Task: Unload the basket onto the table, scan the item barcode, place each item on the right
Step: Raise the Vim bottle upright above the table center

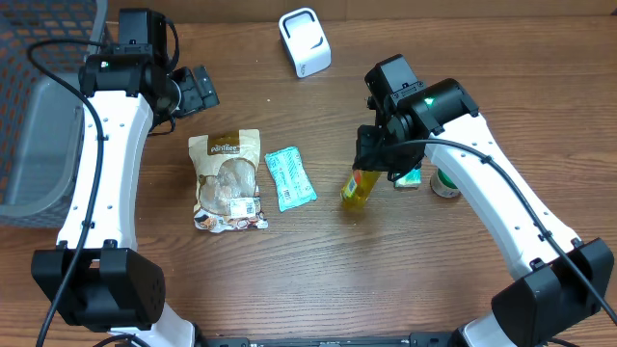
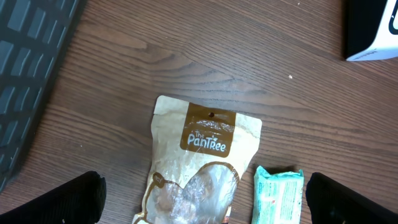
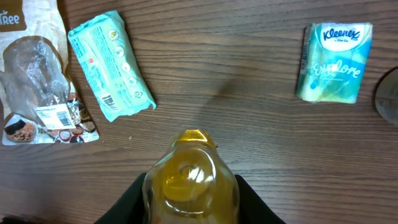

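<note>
My right gripper is shut on a clear bottle of yellow liquid, its black fingers pressing both sides of the bottle. The yellow cap points up towards the wrist, and the bottle's body hangs towards the table. I cannot tell if it touches the wood. The white barcode scanner stands at the far middle and shows in the left wrist view's corner as a white scanner. My left gripper hangs open above the top of a brown snack pouch, holding nothing.
The snack pouch and a teal packet lie side by side left of the bottle. A Kleenex tissue pack and a round container lie under the right arm. A grey bin sits at the left edge.
</note>
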`<state>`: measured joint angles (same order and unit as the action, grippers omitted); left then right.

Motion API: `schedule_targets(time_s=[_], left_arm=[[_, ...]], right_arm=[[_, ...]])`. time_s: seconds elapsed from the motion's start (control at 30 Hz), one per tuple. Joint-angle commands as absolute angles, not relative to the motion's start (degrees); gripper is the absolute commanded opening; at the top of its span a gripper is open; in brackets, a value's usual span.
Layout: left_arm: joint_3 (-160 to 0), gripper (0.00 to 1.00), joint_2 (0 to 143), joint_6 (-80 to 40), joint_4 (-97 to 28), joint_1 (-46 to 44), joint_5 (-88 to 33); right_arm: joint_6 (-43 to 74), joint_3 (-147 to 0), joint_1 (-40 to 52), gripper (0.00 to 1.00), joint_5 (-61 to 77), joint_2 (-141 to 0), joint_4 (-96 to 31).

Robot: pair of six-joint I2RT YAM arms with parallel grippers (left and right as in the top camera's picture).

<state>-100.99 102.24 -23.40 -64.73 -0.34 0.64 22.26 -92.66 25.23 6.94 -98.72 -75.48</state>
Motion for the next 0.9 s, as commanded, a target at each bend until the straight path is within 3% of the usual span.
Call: schedule_targets(time_s=[0.0, 0.87], left_arm=[[-102.0, 0.99, 101.6, -22.7, -64.7, -0.4, 0.6], [-102.0, 1.0, 101.6, -22.7, -64.7, -0.4, 0.6]], right_arm=[[22.5, -92.9, 25.5, 0.11, 6.0, -97.2, -75.3], [22.5, -92.9, 25.5, 0.11, 2.8, -97.2, -73.6]])
